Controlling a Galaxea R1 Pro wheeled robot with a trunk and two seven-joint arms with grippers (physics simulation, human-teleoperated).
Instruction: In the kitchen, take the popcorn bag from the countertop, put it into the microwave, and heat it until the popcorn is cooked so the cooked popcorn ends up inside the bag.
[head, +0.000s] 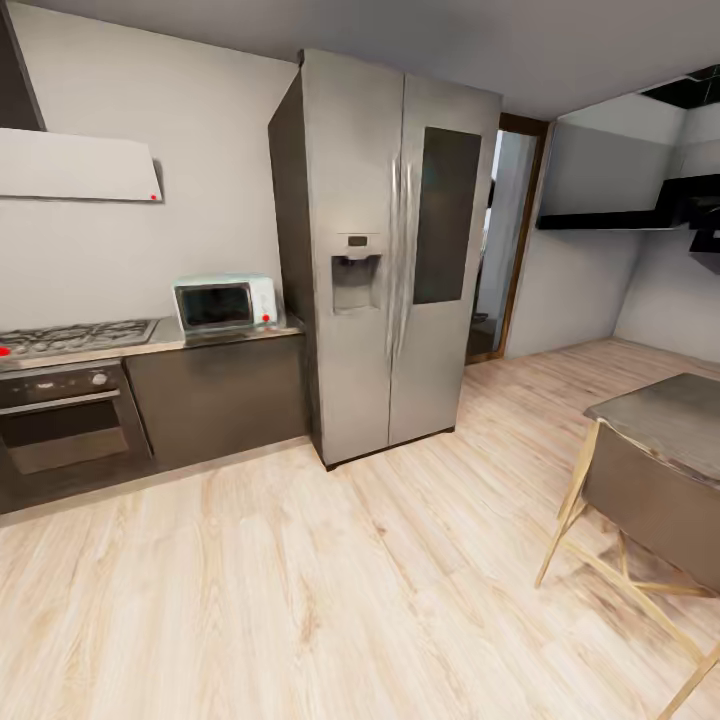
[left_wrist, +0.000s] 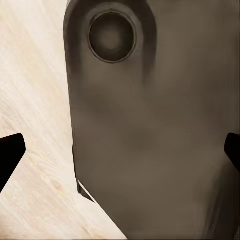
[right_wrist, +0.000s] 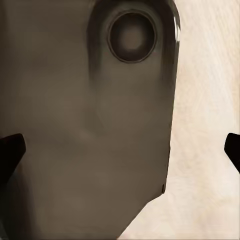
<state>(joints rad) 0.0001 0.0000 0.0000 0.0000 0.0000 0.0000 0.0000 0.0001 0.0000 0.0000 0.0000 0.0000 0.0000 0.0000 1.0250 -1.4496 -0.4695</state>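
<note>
The kitchen's steel fridge (head: 395, 250) stands right of the countertop (head: 170, 338), which carries the microwave (head: 225, 303), door closed, beside the hob (head: 75, 337). Left gripper (left_wrist: 120, 150) and right gripper (right_wrist: 120, 150): fingertips spread wide, holding nothing, above the robot's grey base and plank floor (head: 300, 580).

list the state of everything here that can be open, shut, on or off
microwave: door shut, on the countertop beside the fridge
fridge: both doors shut
built-in oven: door shut
doorway: open
left gripper: fingers apart, holding nothing
right gripper: fingers apart, holding nothing
</note>
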